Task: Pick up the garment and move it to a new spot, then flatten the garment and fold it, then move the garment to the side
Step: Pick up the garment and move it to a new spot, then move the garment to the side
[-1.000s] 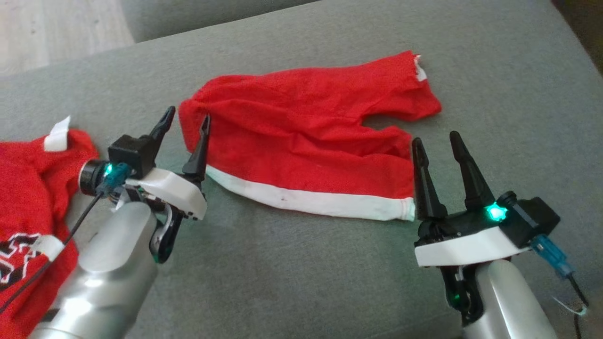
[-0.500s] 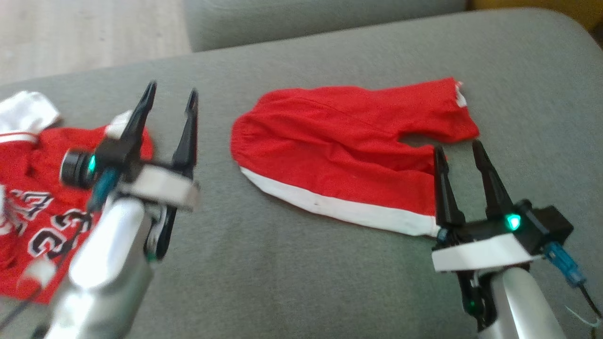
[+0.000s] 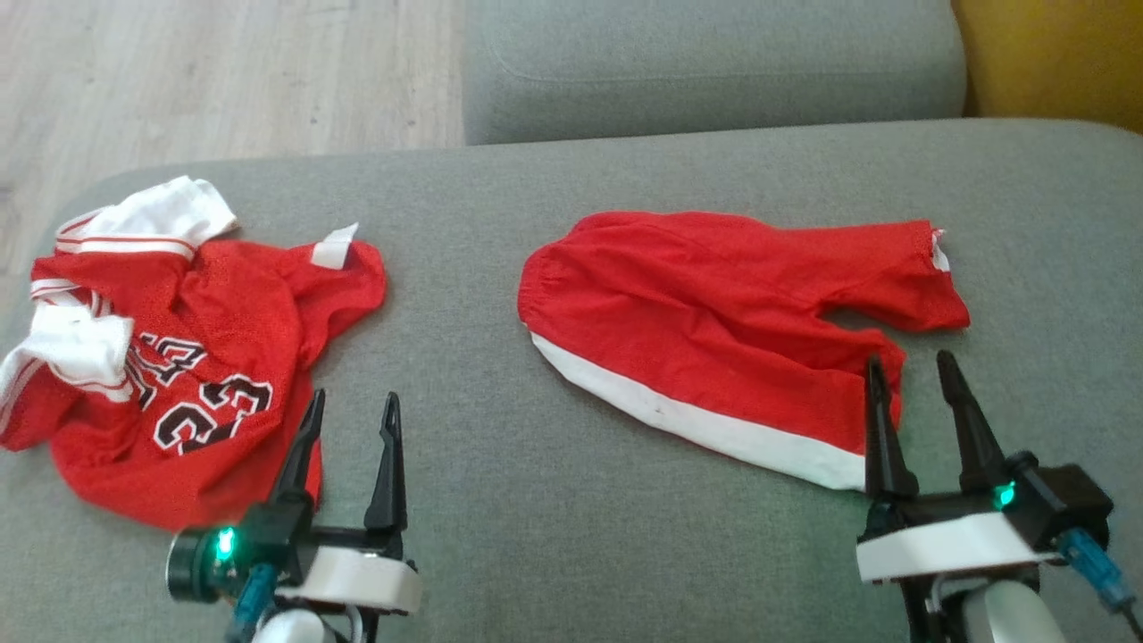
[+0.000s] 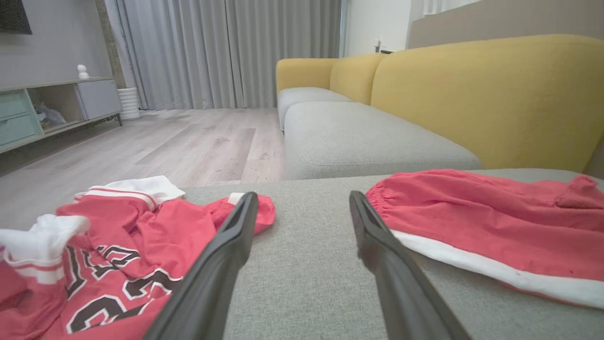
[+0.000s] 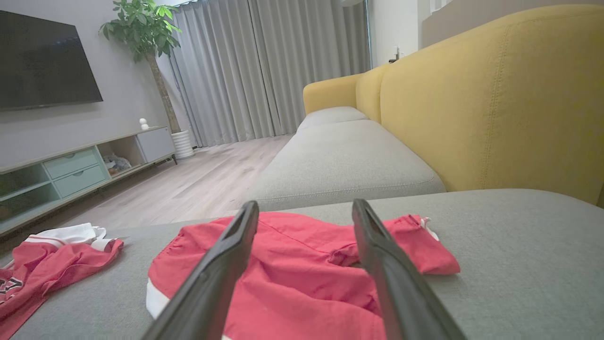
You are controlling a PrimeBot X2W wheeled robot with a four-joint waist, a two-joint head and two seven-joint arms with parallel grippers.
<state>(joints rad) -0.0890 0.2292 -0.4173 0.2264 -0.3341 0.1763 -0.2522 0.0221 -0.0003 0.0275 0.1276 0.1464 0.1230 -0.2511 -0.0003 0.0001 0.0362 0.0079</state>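
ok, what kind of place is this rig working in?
Most likely a home living room. A flat black wall-mounted TV hangs above a low media cabinet, a yellow-backed fabric sofa with grey seat cushions runs along one side, and long grey pleated curtains cover the far wall.

One red jersey [image 3: 223,357], one pair of red shorts [image 3: 714,330], two pincers [image 3: 354,396] [image 3: 909,358].
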